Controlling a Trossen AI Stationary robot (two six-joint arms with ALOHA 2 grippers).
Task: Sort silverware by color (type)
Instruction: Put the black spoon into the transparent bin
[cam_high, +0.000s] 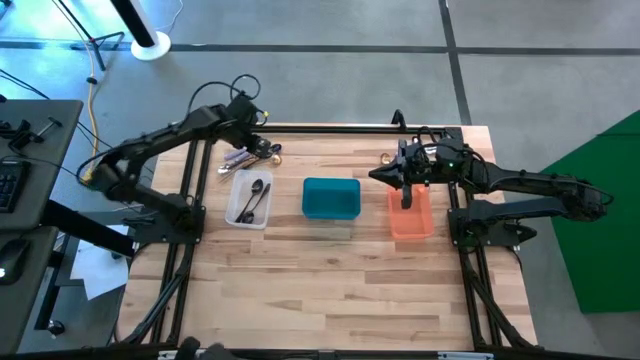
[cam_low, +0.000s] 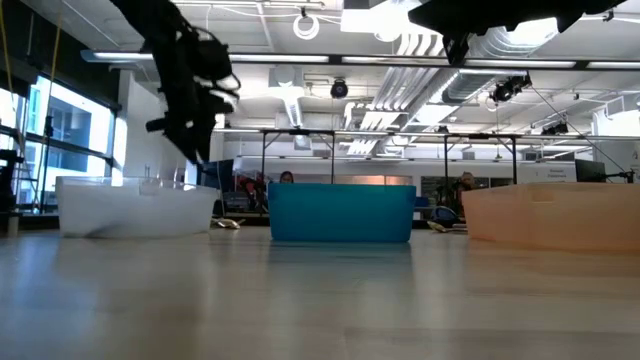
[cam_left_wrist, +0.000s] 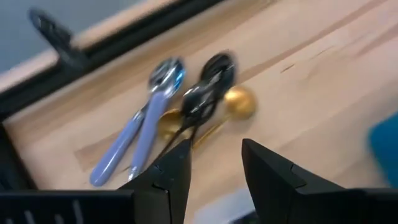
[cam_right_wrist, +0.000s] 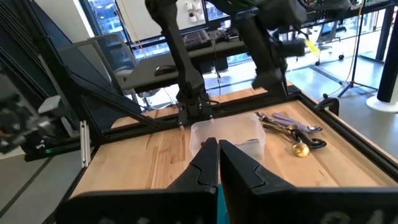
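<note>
Silverware (cam_high: 256, 152) lies piled on the pale wooden table (cam_high: 330, 280).

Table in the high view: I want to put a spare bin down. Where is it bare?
The whole near half of the table, below the clear bin, teal bin and orange bin, is bare. The far left corner is crowded by the utensil pile and left hand.

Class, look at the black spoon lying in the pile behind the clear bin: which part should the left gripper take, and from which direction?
Grip the black spoon at its thin handle, coming straight down. It lies flat, overlapping the gold spoon; the left gripper hangs open above the pile.
</note>
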